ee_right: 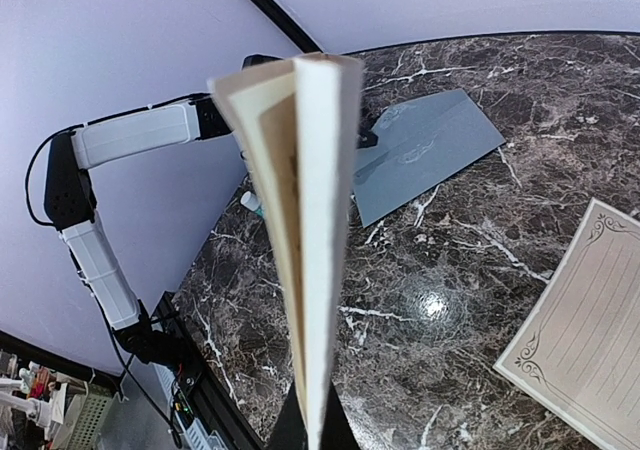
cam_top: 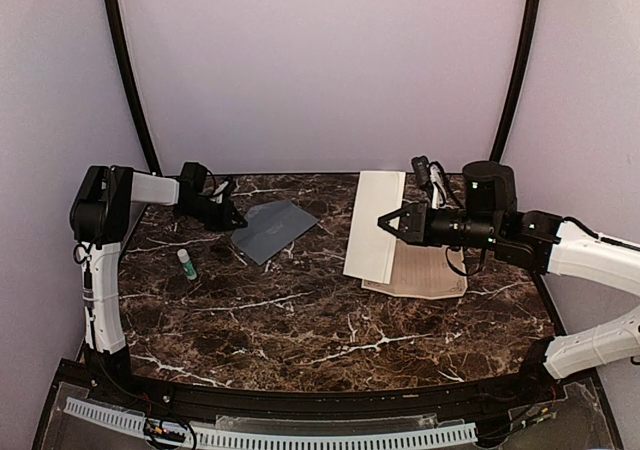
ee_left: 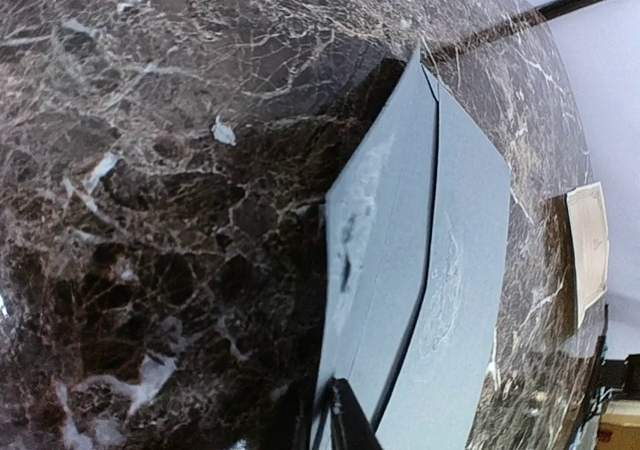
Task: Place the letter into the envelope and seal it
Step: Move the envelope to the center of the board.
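Observation:
The grey-blue envelope [cam_top: 275, 228] lies flat at the back left of the marble table, its flap side up in the left wrist view [ee_left: 420, 250]. My left gripper [cam_top: 233, 222] is at its left corner, and its dark fingers [ee_left: 335, 390] are closing on the envelope's edge. My right gripper [cam_top: 385, 222] is shut on the folded letter [cam_top: 375, 225], a cream and white sheet held up above the table's middle right. Seen edge-on, the letter [ee_right: 310, 220] rises from the fingers [ee_right: 318, 410] and hides part of the envelope [ee_right: 425, 155].
A flat cream sheet with an ornamental border [cam_top: 425, 270] lies on the table under the right arm, also in the right wrist view [ee_right: 590, 320]. A small glue stick [cam_top: 187, 263] lies near the left gripper.

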